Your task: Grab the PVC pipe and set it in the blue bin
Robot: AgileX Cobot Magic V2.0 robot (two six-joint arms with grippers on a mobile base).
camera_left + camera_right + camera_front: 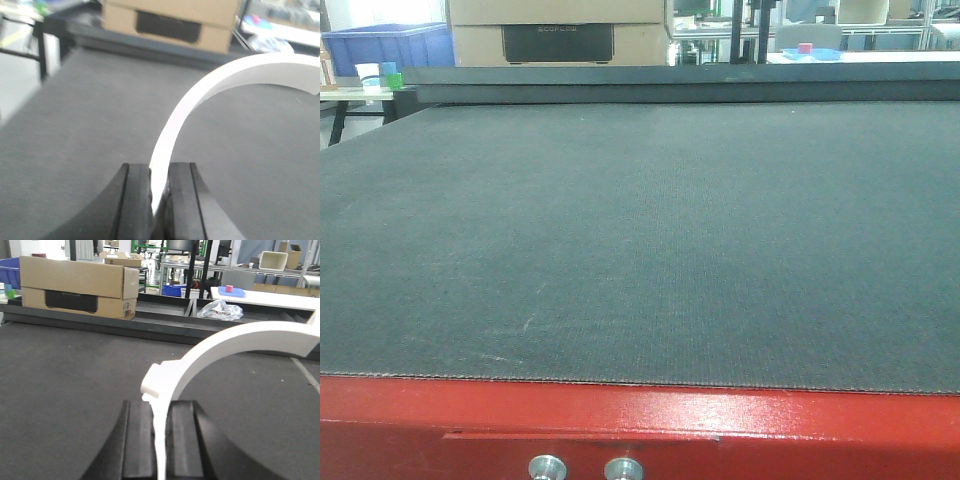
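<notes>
The PVC pipe [210, 87] shows only as a white curved wall arching up and to the right in both wrist views. I take it for the pipe's rim, though I cannot tell whether both views show one piece. The left gripper [160, 192] has its jaws clamped on that wall, and so does the right gripper [160, 440]. Neither the pipe nor the arms show over the counter [640, 240] in the front view. So I judge the grab done and the carry in hand. Next comes travel toward the blue bin [390, 45] at far left, beside the cardboard box [560, 30] — arms in step if they share the pipe.
</notes>
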